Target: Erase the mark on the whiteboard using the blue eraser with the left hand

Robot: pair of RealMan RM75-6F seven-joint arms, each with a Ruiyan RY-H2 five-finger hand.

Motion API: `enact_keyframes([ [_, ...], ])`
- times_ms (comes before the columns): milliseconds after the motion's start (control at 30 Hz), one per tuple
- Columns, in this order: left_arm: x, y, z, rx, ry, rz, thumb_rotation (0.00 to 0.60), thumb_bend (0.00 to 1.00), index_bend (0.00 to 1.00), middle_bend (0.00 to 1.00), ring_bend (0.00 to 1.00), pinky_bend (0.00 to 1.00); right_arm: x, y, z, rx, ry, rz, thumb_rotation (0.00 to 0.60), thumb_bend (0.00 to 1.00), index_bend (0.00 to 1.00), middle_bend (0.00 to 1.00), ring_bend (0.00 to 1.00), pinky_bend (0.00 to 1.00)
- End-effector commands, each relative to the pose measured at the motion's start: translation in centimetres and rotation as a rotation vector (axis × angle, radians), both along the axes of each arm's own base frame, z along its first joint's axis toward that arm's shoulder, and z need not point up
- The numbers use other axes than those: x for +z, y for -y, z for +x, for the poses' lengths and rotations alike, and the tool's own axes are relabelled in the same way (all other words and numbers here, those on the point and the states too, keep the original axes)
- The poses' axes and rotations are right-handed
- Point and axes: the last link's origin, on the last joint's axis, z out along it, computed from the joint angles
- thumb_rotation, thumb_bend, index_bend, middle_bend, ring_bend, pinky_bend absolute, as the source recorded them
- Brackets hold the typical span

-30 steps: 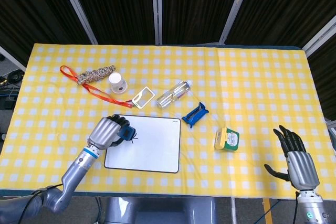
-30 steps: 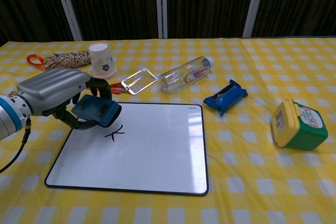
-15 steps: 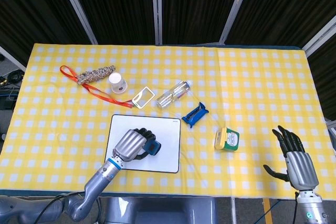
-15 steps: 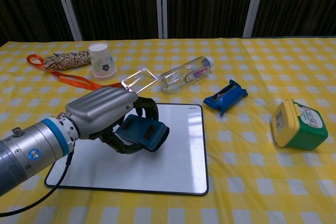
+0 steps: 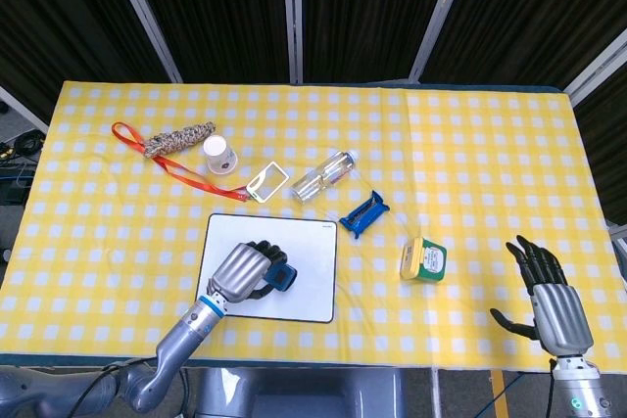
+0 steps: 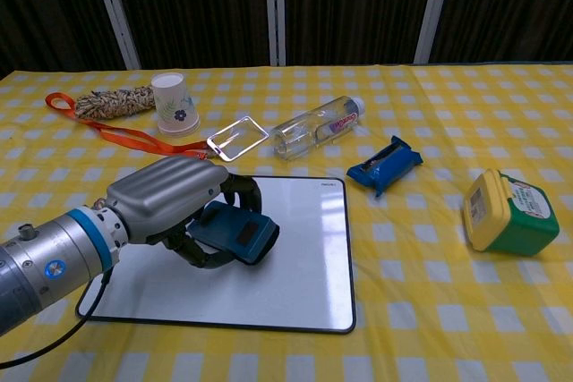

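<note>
My left hand [image 5: 241, 273] [image 6: 170, 200] grips the blue eraser [image 5: 282, 276] [image 6: 235, 231] over the middle of the whiteboard [image 5: 315, 242] [image 6: 313, 257]. The eraser's flat face points down at the board. No mark shows on the bare white surface; the part under my hand and the eraser is hidden. My right hand [image 5: 549, 299] hangs open over the table's near right corner, fingers spread, seen only in the head view.
Behind the board lie a clear bottle [image 6: 317, 126], a small framed badge holder, a paper cup [image 6: 172, 102], an orange lanyard [image 6: 112, 135] and a braided rope [image 6: 113, 100]. A blue packet [image 6: 385, 165] and a yellow-green tub [image 6: 505, 212] sit to the right.
My left hand swept the eraser from the board's upper left across to its middle. The black mark seen a second ago no longer shows. The right hand stayed put.
</note>
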Motion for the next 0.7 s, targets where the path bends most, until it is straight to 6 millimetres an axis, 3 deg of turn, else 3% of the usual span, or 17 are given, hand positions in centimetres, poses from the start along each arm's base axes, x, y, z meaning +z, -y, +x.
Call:
enact_keyframes([
  [33,0.4,-0.4,-1.1,0.019,-0.014,0.012,0.600,0.57,0.78,0.58,0.54,0.51,-0.1,0.0,0.0,0.001,-0.004,0.002,0.600,0.07,0.00,0.00,0.00,0.00],
  [467,3.4,-2.3,-6.2,0.099,-0.058,0.086,0.600,0.57,0.78,0.58,0.54,0.51,-0.3,-0.2,0.2,0.009,-0.013,0.004,0.600,0.07,0.00,0.00,0.00,0.00],
  [700,3.2,-2.3,-5.6,0.081,-0.047,0.069,0.600,0.57,0.78,0.58,0.54,0.51,-0.3,-0.2,0.2,0.008,-0.011,0.003,0.600,0.07,0.00,0.00,0.00,0.00],
])
